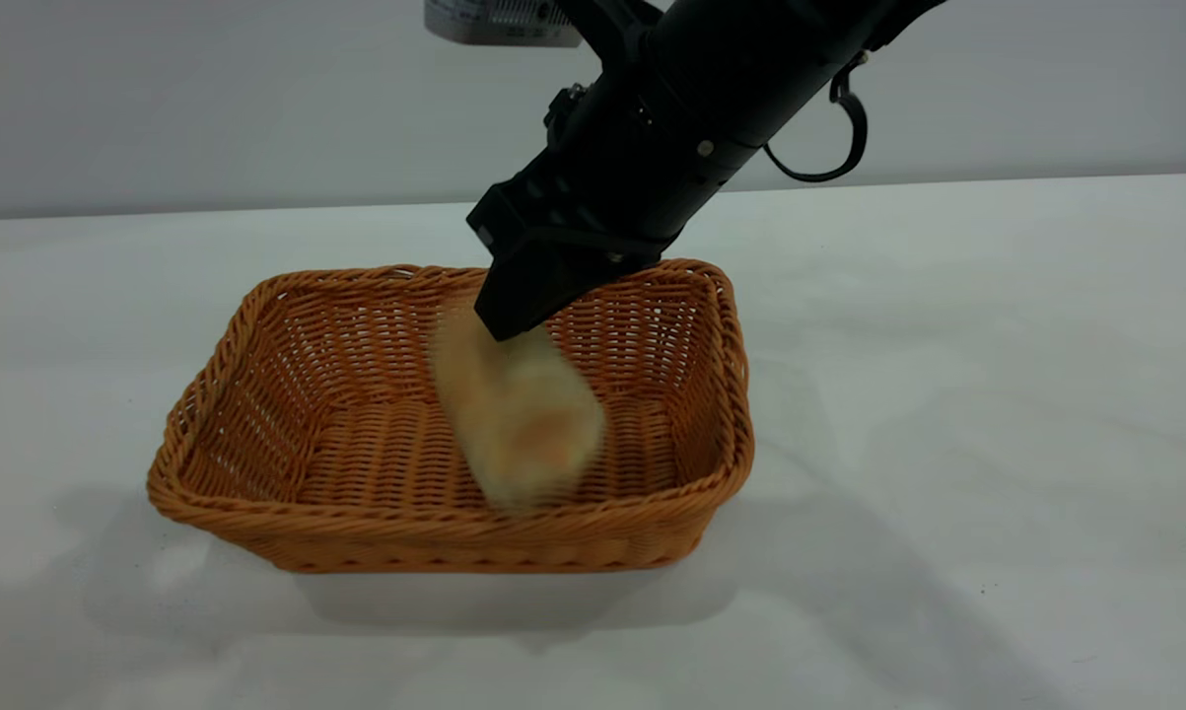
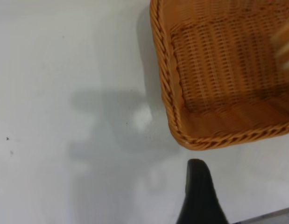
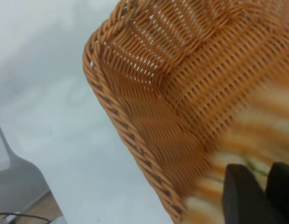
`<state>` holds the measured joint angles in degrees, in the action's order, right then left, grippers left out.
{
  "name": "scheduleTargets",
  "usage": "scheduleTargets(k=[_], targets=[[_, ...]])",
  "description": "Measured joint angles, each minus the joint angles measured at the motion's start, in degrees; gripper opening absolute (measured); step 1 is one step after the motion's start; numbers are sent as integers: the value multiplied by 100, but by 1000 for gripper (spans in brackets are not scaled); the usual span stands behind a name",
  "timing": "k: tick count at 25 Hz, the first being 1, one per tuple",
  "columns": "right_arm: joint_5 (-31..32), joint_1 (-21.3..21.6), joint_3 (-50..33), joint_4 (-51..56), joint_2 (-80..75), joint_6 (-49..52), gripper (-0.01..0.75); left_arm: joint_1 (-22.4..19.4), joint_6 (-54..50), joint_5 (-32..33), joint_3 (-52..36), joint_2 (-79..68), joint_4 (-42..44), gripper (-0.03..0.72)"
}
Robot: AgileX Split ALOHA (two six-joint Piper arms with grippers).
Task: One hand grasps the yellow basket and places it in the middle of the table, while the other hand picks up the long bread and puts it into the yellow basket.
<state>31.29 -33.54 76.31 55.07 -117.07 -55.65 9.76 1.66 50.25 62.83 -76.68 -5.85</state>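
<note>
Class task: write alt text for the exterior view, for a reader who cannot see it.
The right gripper reaches down over the yellow basket, with the blurred long bread just below its fingers, inside the basket. The basket sits on the white table; only a dark corner of the left arm shows at the top left edge.

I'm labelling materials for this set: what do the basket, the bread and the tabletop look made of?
The yellow basket: woven wicker or a plastic imitation, orange-tan, with openwork sides and a braided rim. The long bread: pale cream with orange-brown stripes, too blurred to tell real from model. The table: smooth plain white top with soft shadows, likely laminate.
</note>
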Motion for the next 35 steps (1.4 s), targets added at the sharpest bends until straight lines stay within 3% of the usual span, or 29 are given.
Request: scheduleTargets(k=[3, 6, 11, 17, 21, 25, 30, 35], targets=[[107, 110, 30, 5, 6, 26, 284, 0, 41, 62, 0, 127, 157, 542], [493, 375, 30, -50, 43, 171, 340, 0, 34, 234, 0, 500, 488, 542], [1297, 1071, 35, -764, 400, 1153, 351, 0, -166, 787, 0, 1426, 955, 542], [2218, 1735, 34, -3129, 1156, 3099, 346, 0, -568, 1335, -28, 2368, 1393, 542], [3091, 1807, 34, -4784, 1758, 4311, 346, 0, -723, 1551, -327, 2901, 1443, 542], [3767, 1807, 34, -5610, 2402, 4903, 346, 0, -855, 1631, -734, 3393, 1486, 542], [3856, 1807, -90, -5763, 3450, 5139, 346, 0, -900, 1643, -1199, 3983, 1545, 542], [3916, 1807, -781, -5507, 4892, 5188, 346, 0, -906, 1663, -1497, 4628, 1545, 541]])
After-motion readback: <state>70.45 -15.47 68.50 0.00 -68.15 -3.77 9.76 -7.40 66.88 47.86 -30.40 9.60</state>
